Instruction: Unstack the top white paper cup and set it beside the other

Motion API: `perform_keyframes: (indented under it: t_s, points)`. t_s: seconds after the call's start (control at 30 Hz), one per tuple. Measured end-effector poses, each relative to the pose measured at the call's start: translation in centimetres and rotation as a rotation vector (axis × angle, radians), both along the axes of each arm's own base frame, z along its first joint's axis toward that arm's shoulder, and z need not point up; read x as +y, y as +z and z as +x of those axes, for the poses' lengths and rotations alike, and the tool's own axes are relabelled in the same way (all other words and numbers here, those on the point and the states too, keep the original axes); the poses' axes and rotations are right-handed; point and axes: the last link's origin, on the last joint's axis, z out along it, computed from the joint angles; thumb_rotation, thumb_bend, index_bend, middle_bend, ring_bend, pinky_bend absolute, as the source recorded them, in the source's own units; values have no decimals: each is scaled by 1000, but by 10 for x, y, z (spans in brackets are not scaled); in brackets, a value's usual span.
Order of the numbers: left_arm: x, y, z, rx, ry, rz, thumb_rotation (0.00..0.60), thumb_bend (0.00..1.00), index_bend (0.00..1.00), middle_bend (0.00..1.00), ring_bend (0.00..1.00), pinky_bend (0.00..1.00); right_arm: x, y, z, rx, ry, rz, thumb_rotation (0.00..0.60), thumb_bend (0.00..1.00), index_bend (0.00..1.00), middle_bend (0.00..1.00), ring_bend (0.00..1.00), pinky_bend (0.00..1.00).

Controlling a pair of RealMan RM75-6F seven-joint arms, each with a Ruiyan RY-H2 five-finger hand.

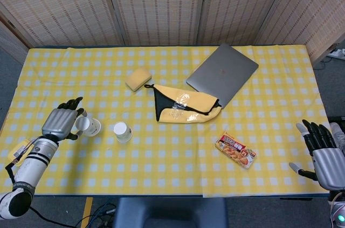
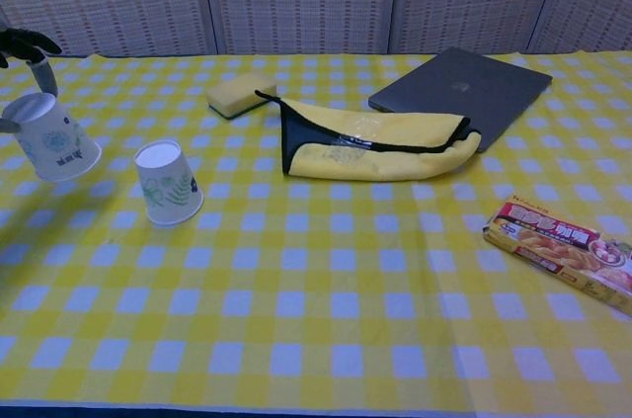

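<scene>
Two paper cups [image 2: 55,147] [image 2: 167,181] (both printed), one sponge [image 2: 239,94], one laptop [image 2: 460,83], one cloth [image 2: 370,150], one snack box [image 2: 558,248].

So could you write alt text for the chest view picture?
A left robot hand holds a tilted white paper cup beside another upside-down white paper cup on a yellow checked tablecloth.

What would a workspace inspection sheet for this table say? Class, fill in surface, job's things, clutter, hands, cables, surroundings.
Surface: yellow-and-white checked tablecloth, flat.
Job's things: tilted white paper cup held off the cloth by the left hand; second white paper cup stands upside down beside it, apart.
Clutter: yellow sponge, yellow cloth with black trim, grey closed laptop, red snack box, yellow tub.
Hands: right hand holds nothing, at the table's edge.
Cables: thin cable along left forearm.
Surroundings: woven folding screens behind.
</scene>
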Motion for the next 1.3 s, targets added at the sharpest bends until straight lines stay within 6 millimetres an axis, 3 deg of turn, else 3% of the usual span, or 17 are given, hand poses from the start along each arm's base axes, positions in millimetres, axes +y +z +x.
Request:
perform_keyframes:
  t_s: [0.3,0.7,0.87,1.07,1.3]
  points:
    - [0,-18,-24,-42,29,-42,600,349,361,0,0,165,1,-2,0,6,1,5,600,106,0,0,0,0]
    - [7,-30,-34,-63,34,-63,600,349,361,0,0,165,0,-3,0,9,-4,6,600,106,0,0,0,0]
    - [8,-32,-36,-79,43,-66,600,349,182,0,0,165,-1,-3,0,9,-6,5,600,106,0,0,0,0]
    - [8,-34,-35,-115,42,-72,600,349,138,0,0,165,0,-2,1,6,-3,-3,600,106,0,0,0,0]
    - [3,-24,-24,-132,1,-50,600,349,5,0,0,165,2,-1,1,2,2,-5,600,107,0,0,0,0]
